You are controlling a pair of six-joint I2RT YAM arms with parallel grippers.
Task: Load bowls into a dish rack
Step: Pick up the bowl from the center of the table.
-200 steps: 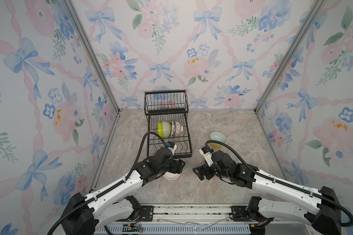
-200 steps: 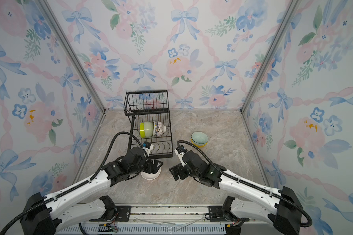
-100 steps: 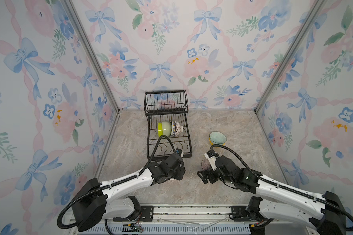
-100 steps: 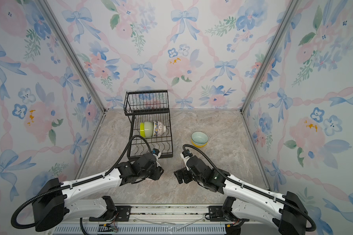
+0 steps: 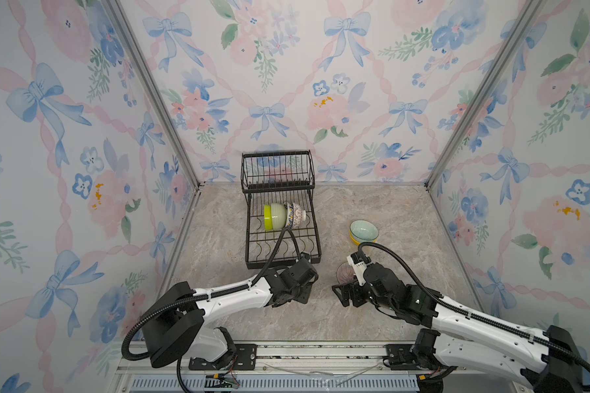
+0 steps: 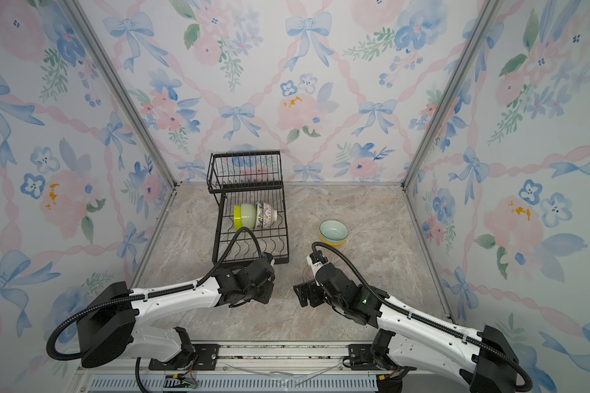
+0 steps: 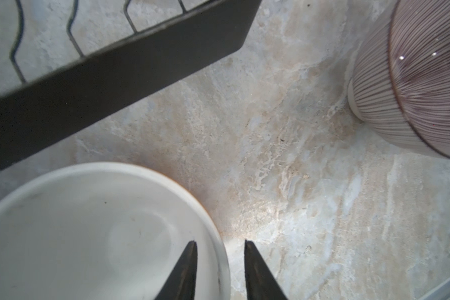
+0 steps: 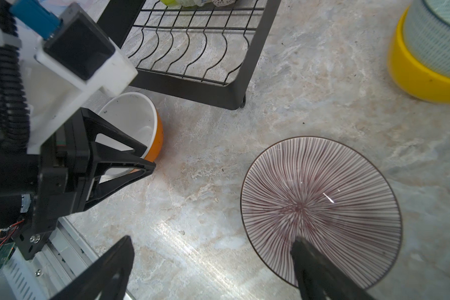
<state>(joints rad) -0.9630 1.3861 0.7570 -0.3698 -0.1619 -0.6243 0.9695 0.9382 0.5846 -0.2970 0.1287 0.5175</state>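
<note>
An orange bowl (image 8: 158,140), white inside (image 7: 89,228), stands on the table by the front edge of the black wire dish rack (image 5: 283,262). My left gripper (image 7: 218,242) straddles its rim, one finger inside and one outside, with slim gaps still showing, so it is open. In both top views that arm hides the bowl. A purple-striped bowl (image 8: 322,202) (image 5: 343,272) stands to the right. My right gripper (image 8: 212,240) is wide open, one finger over the bowl's inside, the other over bare table. A lime green bowl (image 5: 273,217) and a patterned bowl (image 5: 295,214) lie in the rack.
A pale teal bowl (image 5: 363,229) sits nested in a yellow bowl (image 5: 356,241) at the right, beyond the right arm. The rack's raised basket (image 5: 276,170) stands against the back wall. The two wrists are close together near the table's front.
My left gripper has come down over the orange bowl and its jaws have narrowed round the rim. The right gripper has shifted slightly toward the front and stayed wide open.
</note>
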